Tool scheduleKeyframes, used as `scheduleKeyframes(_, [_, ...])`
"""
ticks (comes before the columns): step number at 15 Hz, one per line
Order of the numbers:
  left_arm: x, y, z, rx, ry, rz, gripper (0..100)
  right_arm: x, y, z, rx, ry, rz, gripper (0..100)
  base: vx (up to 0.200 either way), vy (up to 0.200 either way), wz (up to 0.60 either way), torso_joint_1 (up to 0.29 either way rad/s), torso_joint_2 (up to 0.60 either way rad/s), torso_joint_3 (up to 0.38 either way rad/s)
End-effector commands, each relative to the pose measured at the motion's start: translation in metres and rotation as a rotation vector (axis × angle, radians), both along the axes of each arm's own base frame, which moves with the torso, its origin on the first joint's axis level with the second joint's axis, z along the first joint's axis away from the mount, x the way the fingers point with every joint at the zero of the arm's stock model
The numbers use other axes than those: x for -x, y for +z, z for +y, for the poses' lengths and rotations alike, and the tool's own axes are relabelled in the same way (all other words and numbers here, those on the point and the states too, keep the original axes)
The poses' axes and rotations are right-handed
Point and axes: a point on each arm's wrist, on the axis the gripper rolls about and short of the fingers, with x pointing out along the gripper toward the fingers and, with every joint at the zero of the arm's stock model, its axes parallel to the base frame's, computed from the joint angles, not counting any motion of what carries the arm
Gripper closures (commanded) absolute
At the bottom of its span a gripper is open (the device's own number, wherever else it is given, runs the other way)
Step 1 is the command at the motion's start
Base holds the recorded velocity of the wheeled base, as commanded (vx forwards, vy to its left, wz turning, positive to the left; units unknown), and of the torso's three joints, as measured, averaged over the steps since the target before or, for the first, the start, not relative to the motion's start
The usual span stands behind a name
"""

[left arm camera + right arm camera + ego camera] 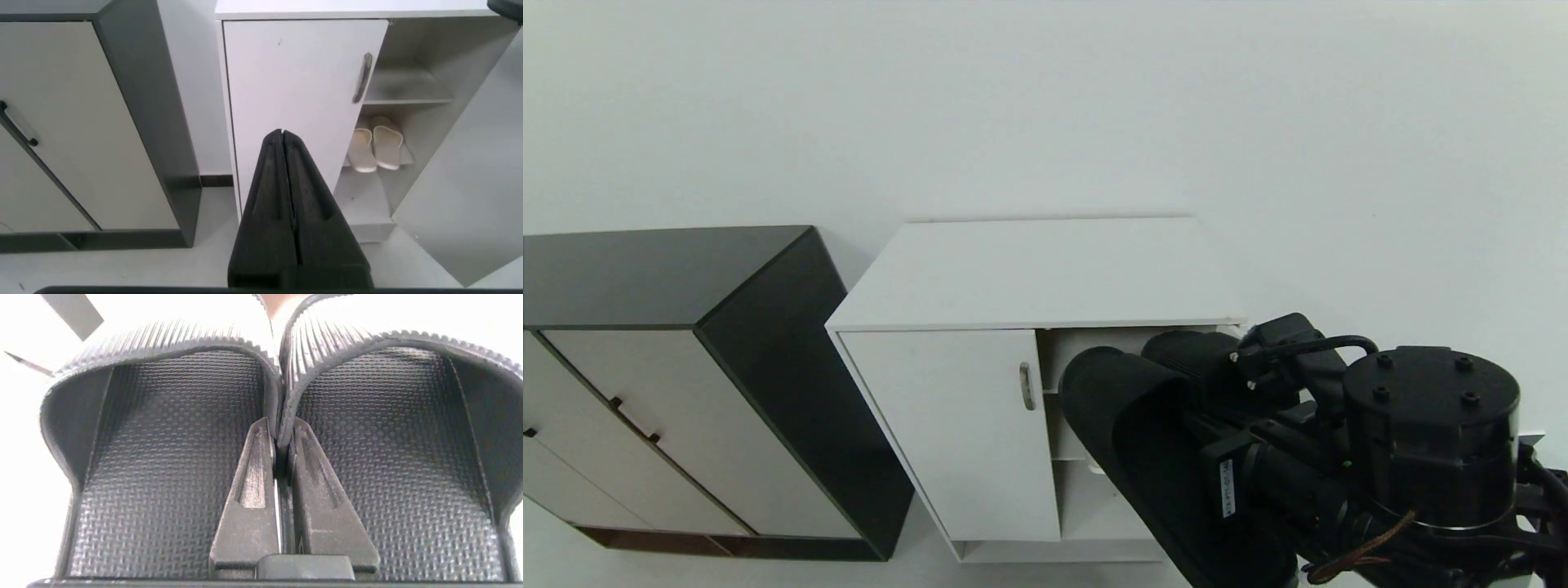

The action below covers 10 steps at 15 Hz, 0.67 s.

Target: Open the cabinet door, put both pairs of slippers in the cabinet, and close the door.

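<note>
A pair of black slippers (1152, 457) hangs in front of the open right half of the white cabinet (1029, 278). My right gripper (279, 434) is shut on the black slippers (163, 457), pinching their two touching inner walls together. A pair of white slippers (376, 147) lies on a lower shelf inside the cabinet (294, 73). The cabinet's left door with its metal handle (362, 77) is closed; the right door (474, 180) stands swung open. My left gripper (282, 139) is shut with nothing in it, low in front of the closed left door.
A dark cabinet (768, 351) with pale doors stands right beside the white one on its left. A plain white wall runs behind both. A shelf (404, 100) above the white slippers is bare.
</note>
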Motion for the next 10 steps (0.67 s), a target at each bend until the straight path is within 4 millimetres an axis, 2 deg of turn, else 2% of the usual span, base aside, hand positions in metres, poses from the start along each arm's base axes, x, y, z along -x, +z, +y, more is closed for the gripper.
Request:
scheduleKeyframes(1, [-0.0001,0.0,0.0,0.0,0.0,0.001,100,-0.0002,0.0001,0.0008,-0.003,0.002,-0.003,100,0.0,0.0,0.0,0.0,0.0,0.0])
scheduleKeyframes(5, [-0.0001,0.0,0.0,0.0,0.0,0.001,100,0.0001,0.0,0.001,-0.004,0.004,-0.004,100,0.0,0.0,0.0,0.0,0.0,0.0])
scheduleKeyframes(10, [-0.0001,0.0,0.0,0.0,0.0,0.001,100,0.0001,-0.0008,0.0011,0.0,0.004,-0.003,100,0.0,0.0,0.0,-0.184,0.44,0.246])
